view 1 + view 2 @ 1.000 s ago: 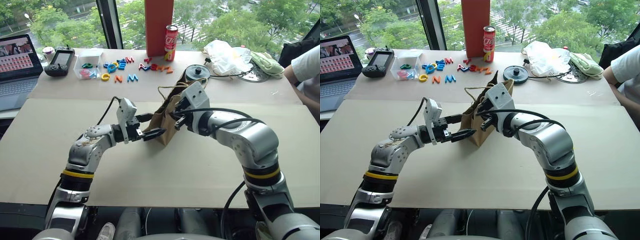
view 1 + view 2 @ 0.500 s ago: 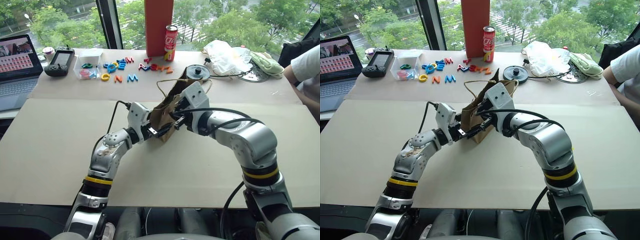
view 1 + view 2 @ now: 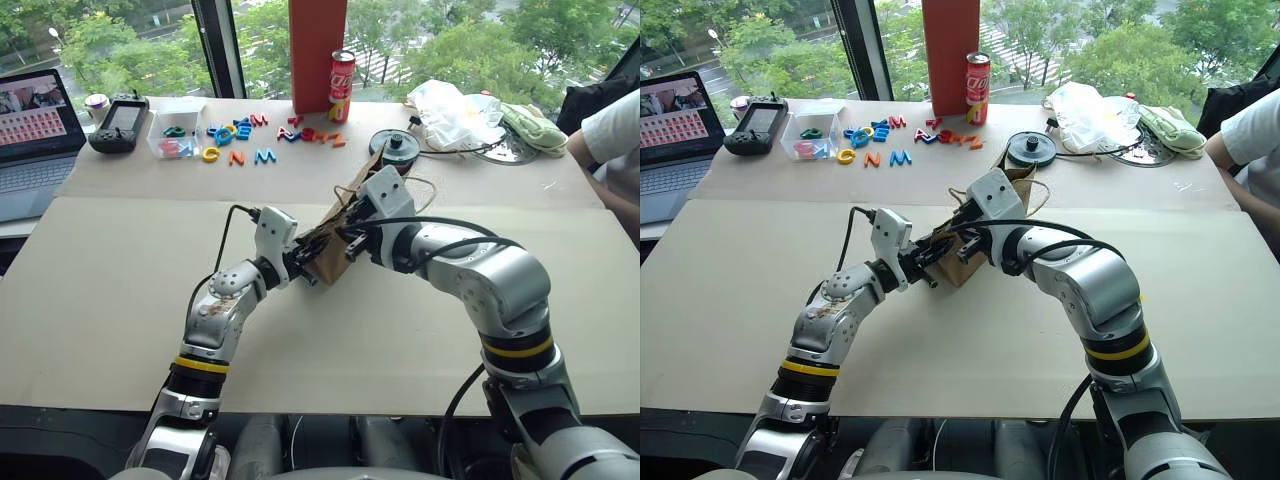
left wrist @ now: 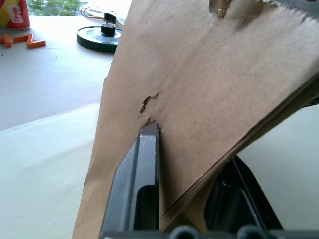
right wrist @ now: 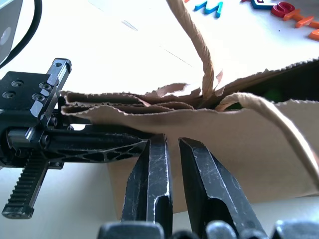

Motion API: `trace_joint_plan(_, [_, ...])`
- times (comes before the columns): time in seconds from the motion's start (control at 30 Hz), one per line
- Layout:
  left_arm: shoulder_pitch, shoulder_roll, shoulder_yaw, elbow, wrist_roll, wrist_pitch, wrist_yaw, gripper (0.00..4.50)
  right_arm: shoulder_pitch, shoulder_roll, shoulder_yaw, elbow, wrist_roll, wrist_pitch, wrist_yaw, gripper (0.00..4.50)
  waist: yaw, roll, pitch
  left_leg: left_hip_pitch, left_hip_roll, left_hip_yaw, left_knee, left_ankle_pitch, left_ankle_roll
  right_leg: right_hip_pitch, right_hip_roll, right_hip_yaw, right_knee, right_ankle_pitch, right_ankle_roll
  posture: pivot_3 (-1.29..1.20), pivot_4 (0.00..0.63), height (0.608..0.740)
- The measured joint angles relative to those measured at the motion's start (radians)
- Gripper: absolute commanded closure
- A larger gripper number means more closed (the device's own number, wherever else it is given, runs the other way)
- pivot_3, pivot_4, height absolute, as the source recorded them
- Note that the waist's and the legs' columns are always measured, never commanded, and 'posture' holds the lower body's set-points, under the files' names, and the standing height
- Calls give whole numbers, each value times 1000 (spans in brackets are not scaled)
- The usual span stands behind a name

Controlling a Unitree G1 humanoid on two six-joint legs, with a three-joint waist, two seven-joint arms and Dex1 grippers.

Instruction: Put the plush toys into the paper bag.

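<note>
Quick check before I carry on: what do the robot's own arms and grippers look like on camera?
Both arms are silver-grey metal with rounded joint housings, each ringed by a black band with a yellow stripe near the elbow. A black cable loops over each forearm. The left gripper and right gripper each have two black fingers; the right's are scuffed, and a toothed black rack sits on the left's.

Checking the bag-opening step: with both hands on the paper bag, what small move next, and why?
Probably ease the left hand away from the right hand, spreading the paper bag: its mouth is folded nearly flat, too narrow to load.
</note>
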Motion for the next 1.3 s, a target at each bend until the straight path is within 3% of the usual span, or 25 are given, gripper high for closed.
trace_joint_plan(0.67, [-15, -22, 6, 32, 1, -16, 6, 4471, 6, -5, 0, -15, -4, 16, 0, 3936, 0, 0, 0, 0, 0, 0, 0, 0, 0, 0, 0, 0, 0, 0, 0, 0, 150, 739])
trace_joint_plan(0.9, [-52, -26, 24, 80, 2, -18, 11, 4471, 65, -88, -13, -152, 42, 9, 89, 3936, 1, 0, 0, 0, 0, 0, 0, 0, 0, 0, 0, 0, -1, 0, 0, 0, 150, 739])
trace_joint_plan(1.1, [-77, -19, 36, 119, 1, -38, -5, 4471, 161, -239, -258, -273, 210, -50, 298, 3936, 3, 0, 0, 0, 0, -1, 0, 0, 0, 3, 0, -1, -2, 0, 0, 0, 150, 739])
trace_joint_plan(1.3, [-76, 144, 75, 121, -59, -51, -213, 4471, 217, -395, -454, -81, 238, -156, 443, 3936, -8, 0, 0, 2, 1, 0, -2, 0, 0, 1, 3, 1, -2, 0, -1, 0, 150, 739])
